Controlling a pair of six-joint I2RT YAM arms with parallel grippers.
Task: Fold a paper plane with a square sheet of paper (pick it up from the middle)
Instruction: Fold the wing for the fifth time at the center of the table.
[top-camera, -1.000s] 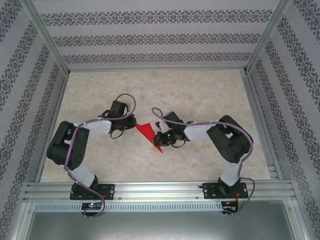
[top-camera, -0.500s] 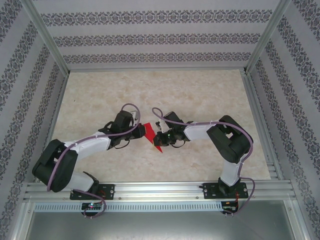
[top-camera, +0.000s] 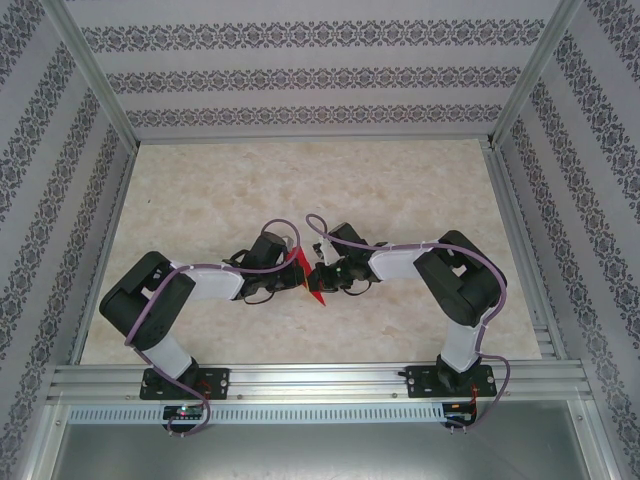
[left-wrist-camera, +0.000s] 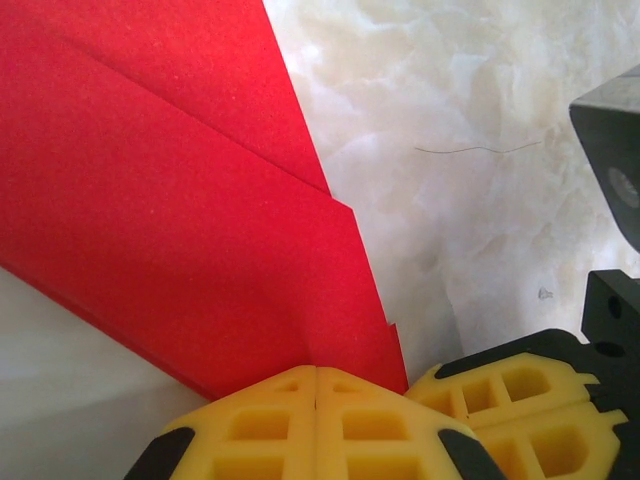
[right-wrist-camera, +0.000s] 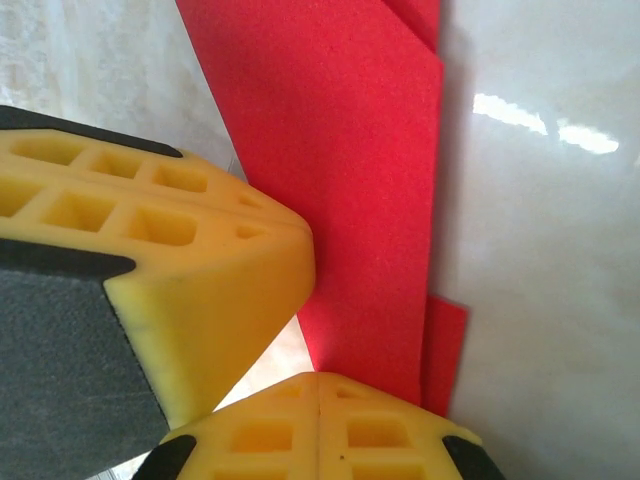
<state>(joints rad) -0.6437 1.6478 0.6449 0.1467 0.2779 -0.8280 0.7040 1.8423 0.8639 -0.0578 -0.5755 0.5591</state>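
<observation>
Sheet of thin bright red paper (top-camera: 299, 266), folded into overlapping flat layers with straight slanted edges. Lies on the pale marbled tabletop (top-camera: 400, 190), near its middle and a little toward its near edge, with one pointed corner aimed at that edge. From the left wrist, stepped layer edges across the paper (left-wrist-camera: 180, 200). From the right wrist, a long narrow panel of the same paper (right-wrist-camera: 340, 180) with a lower flap peeking out beside it.

Against the sheet from the tabletop's left side: the left gripper (top-camera: 290, 275), black with yellow foam fingertips (left-wrist-camera: 250, 430). Jaws closed pad to pad, gripping nothing, tips set on the paper's edge.

Against it from the tabletop's right side: the right gripper (top-camera: 323, 276), same build. Jaws likewise pressed together with nothing pinched, tips (right-wrist-camera: 390, 435) at the panel's end.

Both pairs of yellow tips just beside each other.

Round the tabletop: aluminium frame rails (top-camera: 300, 380) and patterned wallpaper walls (top-camera: 300, 80).
</observation>
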